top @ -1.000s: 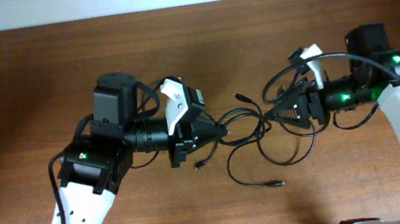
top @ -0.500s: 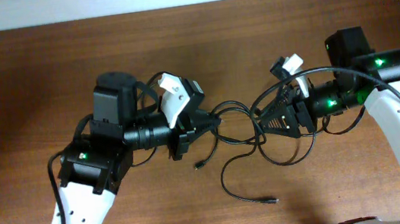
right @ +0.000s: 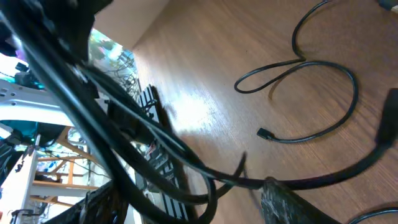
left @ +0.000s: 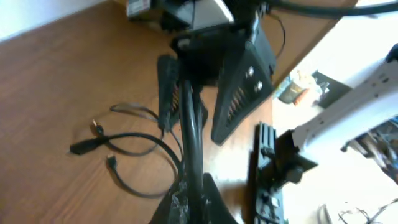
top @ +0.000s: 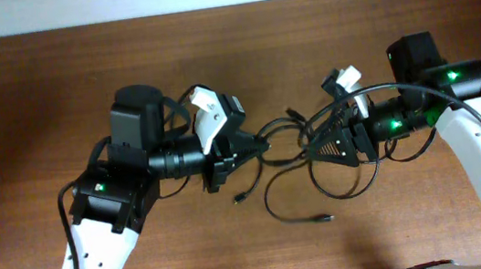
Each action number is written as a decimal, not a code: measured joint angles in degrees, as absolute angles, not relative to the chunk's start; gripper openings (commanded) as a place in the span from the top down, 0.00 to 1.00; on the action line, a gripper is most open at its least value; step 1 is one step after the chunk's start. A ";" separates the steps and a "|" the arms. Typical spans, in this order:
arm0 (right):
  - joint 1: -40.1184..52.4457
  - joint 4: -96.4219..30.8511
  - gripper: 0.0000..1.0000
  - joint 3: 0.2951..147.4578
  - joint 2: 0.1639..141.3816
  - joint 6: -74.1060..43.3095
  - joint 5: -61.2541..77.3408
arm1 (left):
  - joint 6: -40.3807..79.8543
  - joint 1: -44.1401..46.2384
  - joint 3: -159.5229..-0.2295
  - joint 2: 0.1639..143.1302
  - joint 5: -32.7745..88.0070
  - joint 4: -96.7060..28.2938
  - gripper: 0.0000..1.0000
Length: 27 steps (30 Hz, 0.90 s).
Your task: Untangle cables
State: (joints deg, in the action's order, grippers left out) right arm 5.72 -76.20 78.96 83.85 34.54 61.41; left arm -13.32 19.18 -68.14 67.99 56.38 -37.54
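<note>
Cables point(left: 191, 124) tangled between both grippers. One strand is clamped in the closed left gripper point(top: 265, 147) and runs straight ahead to the right gripper point(top: 314, 148), whose fingers are apart around it. Loose loops lie on the table point(top: 32, 86) just beside both.

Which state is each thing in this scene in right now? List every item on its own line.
cables: tangled in loops, partly strung between the two arms, loose ends lying on the wooden table.
left gripper: fingers shut on a cable strand.
right gripper: fingers open, cable strands running across between them.
</note>
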 measured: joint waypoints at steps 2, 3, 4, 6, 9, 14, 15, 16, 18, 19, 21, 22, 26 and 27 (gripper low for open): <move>5.34 -75.99 0.33 78.96 83.85 34.57 61.56 | -14.98 19.18 -68.16 67.99 55.22 -40.77 1.00; 5.10 -75.70 0.33 78.96 83.85 34.59 61.67 | -16.84 19.18 -68.14 67.99 53.23 -43.53 1.00; 5.02 -75.40 0.33 78.96 83.85 34.72 61.93 | -18.02 19.18 -68.14 67.99 52.23 -45.17 1.00; 5.02 -74.41 0.30 78.98 83.85 35.53 63.33 | -19.64 19.18 -68.14 67.99 51.51 -46.33 1.00; 5.02 -72.14 0.30 79.72 83.85 36.25 66.15 | -21.08 20.97 -68.14 67.99 51.66 -46.28 1.00; 5.02 -71.22 0.30 79.94 83.85 36.51 68.47 | -21.67 26.24 -68.14 67.99 51.77 -44.77 1.00; 5.02 -71.24 0.30 79.94 83.85 36.51 68.49 | -21.69 27.16 -68.14 67.99 51.81 -43.75 1.00; 5.02 -71.24 0.30 79.94 83.85 36.49 68.49 | -21.69 28.25 -68.14 67.99 51.81 -42.70 1.00; 5.02 -71.35 0.30 79.99 83.85 36.51 68.47 | -21.45 28.51 -68.12 67.99 51.81 -40.58 1.00; 5.02 -71.55 0.30 79.99 83.85 36.56 68.45 | -21.41 28.53 -68.12 67.99 51.81 -39.44 1.00; 5.02 -72.12 0.30 80.01 83.85 36.56 68.42 | -21.28 28.56 -68.12 67.99 51.81 -38.52 1.00; 5.02 -72.42 0.30 80.01 83.85 36.51 68.42 | -21.23 28.56 -68.12 67.99 51.77 -38.37 1.00; 5.02 -73.23 0.59 80.05 83.85 36.64 68.14 | -17.65 28.73 -68.12 67.99 48.14 -37.60 1.00; 5.02 -73.32 0.76 80.05 83.85 36.71 68.03 | -16.43 28.84 -68.12 67.99 47.64 -36.88 1.00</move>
State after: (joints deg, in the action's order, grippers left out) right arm 5.02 -73.32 80.05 83.85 36.71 68.03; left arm -16.43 28.84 -68.12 67.99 47.64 -36.88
